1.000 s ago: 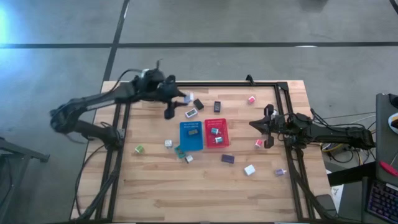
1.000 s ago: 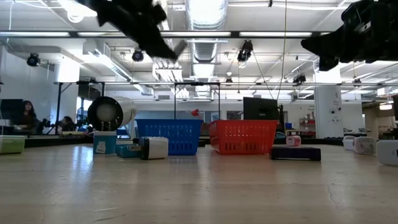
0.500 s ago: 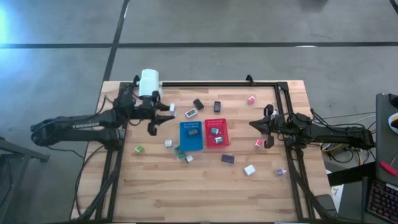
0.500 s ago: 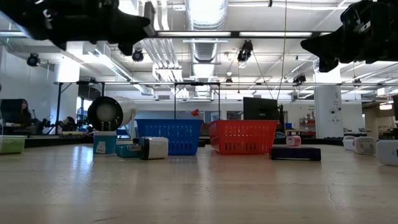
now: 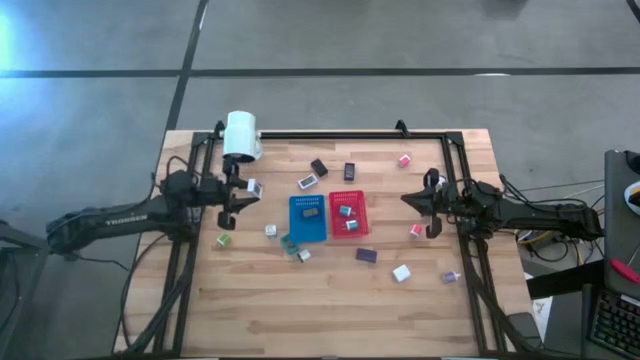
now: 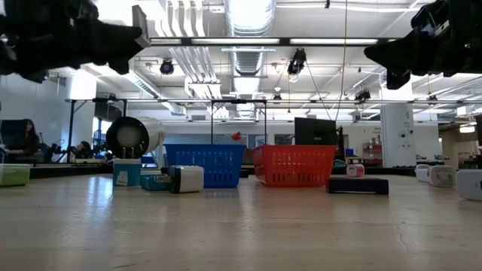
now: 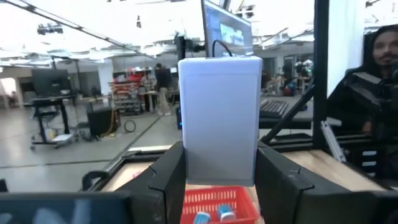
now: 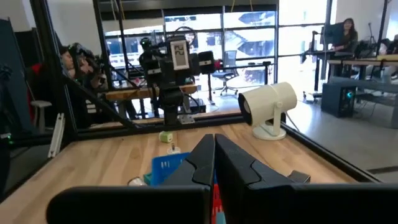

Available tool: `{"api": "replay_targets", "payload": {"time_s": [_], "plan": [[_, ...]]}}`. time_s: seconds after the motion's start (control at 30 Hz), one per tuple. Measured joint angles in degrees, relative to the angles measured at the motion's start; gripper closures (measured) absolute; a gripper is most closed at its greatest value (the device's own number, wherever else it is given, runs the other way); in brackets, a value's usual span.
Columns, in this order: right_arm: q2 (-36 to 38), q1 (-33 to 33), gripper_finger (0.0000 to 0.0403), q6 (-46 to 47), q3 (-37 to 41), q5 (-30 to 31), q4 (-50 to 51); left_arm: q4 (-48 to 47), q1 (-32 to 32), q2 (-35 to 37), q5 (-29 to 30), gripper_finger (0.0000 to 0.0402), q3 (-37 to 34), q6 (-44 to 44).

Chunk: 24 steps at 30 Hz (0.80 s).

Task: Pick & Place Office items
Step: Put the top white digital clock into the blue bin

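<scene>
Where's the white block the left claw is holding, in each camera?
High: white block in the left claw, table's left side.
Low: top left, pale slab edge-on.
Left wrist: centre, between the fingers.
Right wrist: upper middle, across the table.
Shared landmark: the red tray.

Robotics lab / open-plan industrial workspace. Evidence: polished concrete floor (image 5: 400,40) with taped lines around a wooden table (image 5: 330,300) bolted into a black metal frame (image 5: 360,133). Low view shows exposed ceiling ducts (image 6: 248,22), strip lights and hanging cables. Left wrist view: rows of workbenches (image 7: 56,112), a monitor (image 7: 227,31) on a stand, a person (image 7: 379,56) at the table's edge. Right wrist view: big windows (image 8: 249,37), office chairs, a person seated at a desk (image 8: 345,31) with a computer. Keyboard (image 5: 615,320) and cabling beside the rig in the high view. Nothing domestic or retail in view.
</scene>
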<state>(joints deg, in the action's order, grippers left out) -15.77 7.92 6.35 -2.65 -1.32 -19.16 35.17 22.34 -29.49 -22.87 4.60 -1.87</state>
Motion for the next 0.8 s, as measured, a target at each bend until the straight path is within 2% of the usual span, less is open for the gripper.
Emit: {"api": "replay_targets", "payload": {"time_s": [0.13, 0.27, 0.47, 0.7, 0.8], "plan": [[0.4, 0.0, 0.0394, 0.8, 0.0, 0.0, -1.6, -0.1, 0.0, 4.2, 1.4, 0.0251, -4.0, 0.2], [1.9, 0.0, 0.0394, 1.3, -0.1, 0.0, -2.2, -3.3, 0.1, 7.2, 1.4, 0.0251, -4.0, 0.0], [6.7, -0.1, 0.0394, 2.1, -5.5, -0.2, 11.5, -6.2, 0.1, 11.7, 1.2, 0.0251, -3.8, 0.2], [15.0, -0.2, 0.0394, 0.6, -2.9, -0.3, 13.3, -11.9, 0.1, 17.6, 1.2, 0.0251, -3.9, 0.5], [15.8, -0.2, 0.0394, 0.3, -2.6, -0.4, 13.5, -14.8, 0.1, 20.1, 1.2, 0.0251, -3.8, 0.6]]}}
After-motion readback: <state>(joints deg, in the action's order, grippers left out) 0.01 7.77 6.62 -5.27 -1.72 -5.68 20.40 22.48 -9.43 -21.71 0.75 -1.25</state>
